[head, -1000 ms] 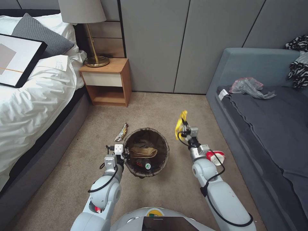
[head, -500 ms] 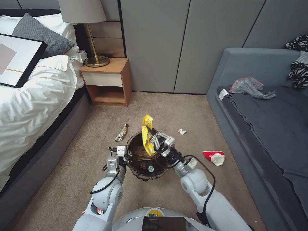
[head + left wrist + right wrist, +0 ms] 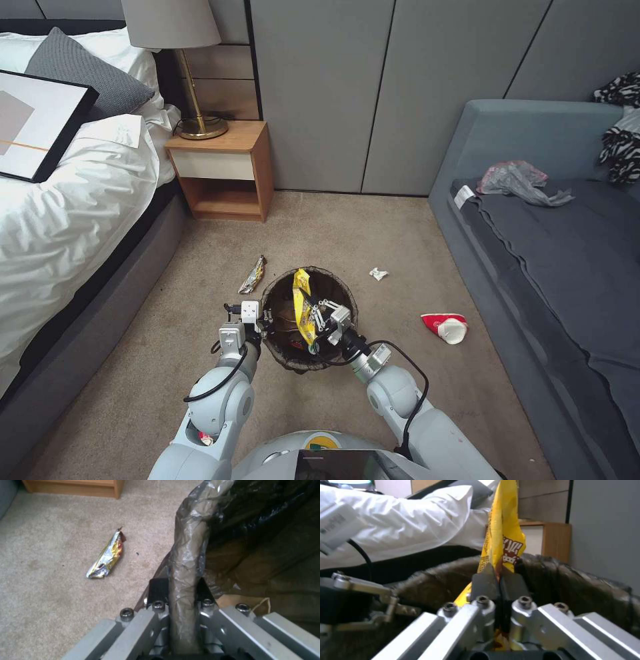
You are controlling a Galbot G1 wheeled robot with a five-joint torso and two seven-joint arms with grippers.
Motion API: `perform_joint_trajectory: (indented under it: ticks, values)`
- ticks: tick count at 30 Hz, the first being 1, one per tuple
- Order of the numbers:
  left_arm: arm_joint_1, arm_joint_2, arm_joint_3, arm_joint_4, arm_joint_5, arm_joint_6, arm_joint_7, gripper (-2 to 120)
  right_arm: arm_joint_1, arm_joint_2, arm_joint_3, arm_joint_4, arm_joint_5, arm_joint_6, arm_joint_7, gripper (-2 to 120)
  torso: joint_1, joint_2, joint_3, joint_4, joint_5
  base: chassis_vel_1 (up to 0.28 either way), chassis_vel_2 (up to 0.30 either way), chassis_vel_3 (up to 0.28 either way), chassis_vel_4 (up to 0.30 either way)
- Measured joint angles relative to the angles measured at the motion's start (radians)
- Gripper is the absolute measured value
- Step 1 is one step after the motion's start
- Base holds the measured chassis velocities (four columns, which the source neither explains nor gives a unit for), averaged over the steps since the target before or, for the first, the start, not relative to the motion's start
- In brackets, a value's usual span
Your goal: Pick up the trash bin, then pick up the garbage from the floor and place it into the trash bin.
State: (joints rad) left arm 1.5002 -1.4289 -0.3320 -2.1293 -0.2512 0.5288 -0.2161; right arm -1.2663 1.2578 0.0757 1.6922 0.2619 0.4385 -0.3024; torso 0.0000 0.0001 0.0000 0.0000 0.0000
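Observation:
The trash bin, lined with a dark bag, stands on the carpet just in front of me. My left gripper is shut on its near left rim, one finger inside and one outside. Over the bin's opening, my right gripper is shut on a yellow snack wrapper, which stands upright from the fingers and dips below the rim. Garbage on the floor: a foil wrapper left of the bin, a white wad and a crushed red-and-white cup to its right.
A bed runs along the left, with a wooden nightstand and a lamp beside it. A grey sofa fills the right side. Open carpet lies between them. Brown paper lies inside the bin.
My right arm swung left from beside the bin to above it and rose, bringing the yellow wrapper up over the opening. The left gripper kept its hold on the rim.

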Motion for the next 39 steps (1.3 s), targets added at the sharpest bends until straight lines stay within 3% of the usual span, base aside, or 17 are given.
perform_joint_trajectory:
  ticks: [15, 23, 29, 34, 39]
  values:
    - [-0.002, 0.004, 0.001, -0.001, -0.004, 0.001, 0.001, 2, -0.004, -0.001, 0.026, -0.007, -0.003, -0.013, -0.005, 58, 0.0, 0.0, 0.0, 0.0, 0.0, 0.0, 0.0, 0.0, 0.0]
    - [-0.002, 0.007, 0.0, -0.007, -0.005, 0.002, 0.001, 2, -0.011, -0.004, 0.031, 0.013, -0.011, -0.011, -0.005, 92, 0.0, 0.0, 0.0, 0.0001, 0.0001, 0.0, 0.0, 0.0, 0.0]
    - [0.0, 0.012, -0.007, -0.011, -0.007, 0.002, 0.001, 2, -0.032, 0.01, 0.075, 0.114, -0.035, -0.016, 0.069, 100, 0.0, 0.0, 0.0, 0.0, 0.0001, 0.0, 0.0, 0.0, 0.0]
    - [-0.001, 0.014, -0.016, -0.01, -0.01, 0.002, 0.001, 2, -0.113, 0.034, 0.201, 0.245, -0.109, -0.074, 0.308, 100, 0.0, 0.0, 0.0, -0.0003, 0.0, 0.0, 0.0, 0.0, 0.0]
    - [-0.005, 0.012, -0.014, -0.006, -0.01, 0.001, 0.001, 2, -0.162, 0.039, 0.288, 0.262, -0.115, -0.063, 0.35, 100, 0.0, 0.0, 0.0, -0.0003, 0.0001, 0.0, 0.0, 0.0, 0.0]
